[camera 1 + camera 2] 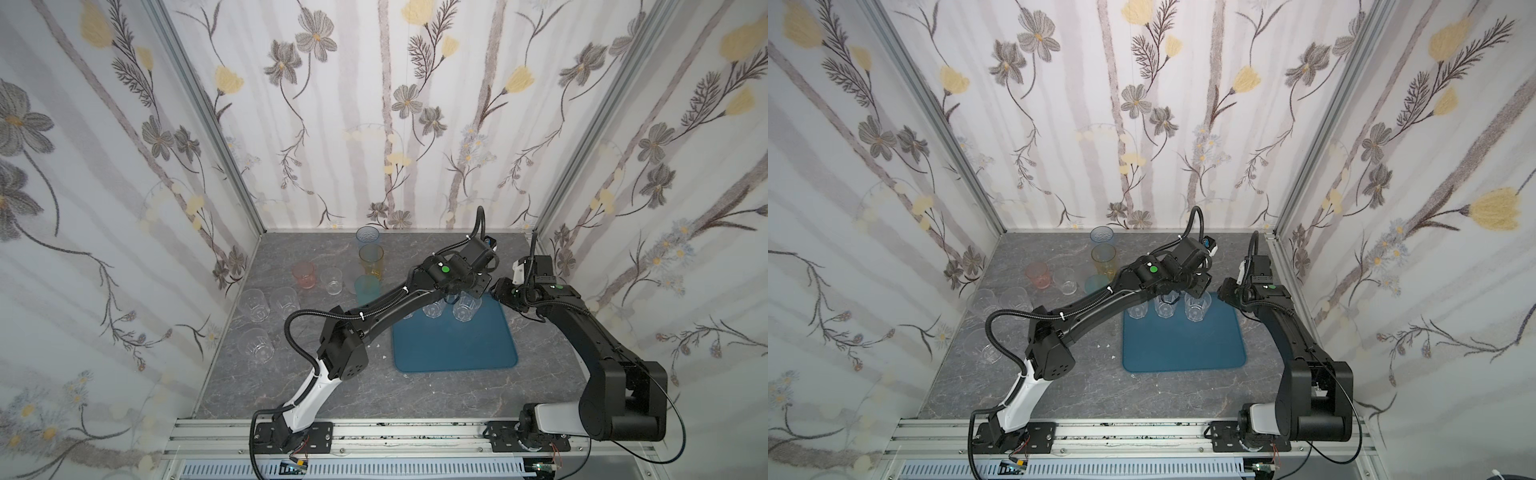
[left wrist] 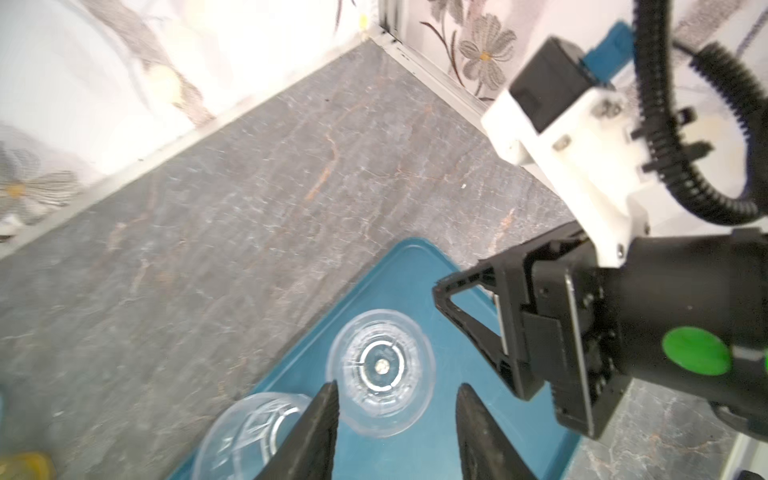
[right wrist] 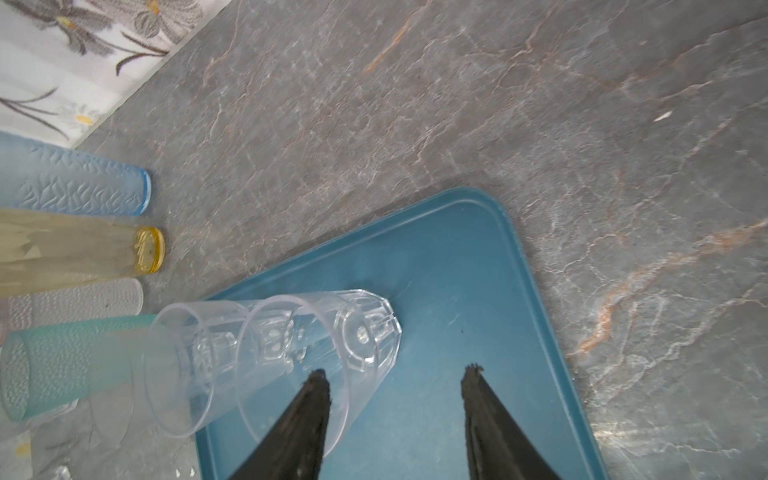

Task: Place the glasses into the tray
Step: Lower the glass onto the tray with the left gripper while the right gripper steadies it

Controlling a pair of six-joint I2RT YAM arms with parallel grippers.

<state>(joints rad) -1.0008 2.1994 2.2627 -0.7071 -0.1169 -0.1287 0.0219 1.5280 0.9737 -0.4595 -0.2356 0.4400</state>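
Left wrist view: clear glass (image 2: 380,372) stands upright near tray (image 2: 399,274) far right corner, left gripper (image 2: 397,392) fingers parted above it. Right gripper (image 3: 395,372) fingers parted, empty, over the tray. Amber glass (image 1: 370,257) stands off-tray near tabletop (image 1: 415,395) far edge.

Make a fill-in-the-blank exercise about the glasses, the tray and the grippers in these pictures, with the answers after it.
1. ____ clear glasses stand on the tray.
2. The amber glass stands in a row between the blue glass and the ____ one.
3. The pink glass stands on the ____, outside the tray.
4. The jaws of the right gripper are ____ and hold nothing.

Answers: Three; teal; table; open.
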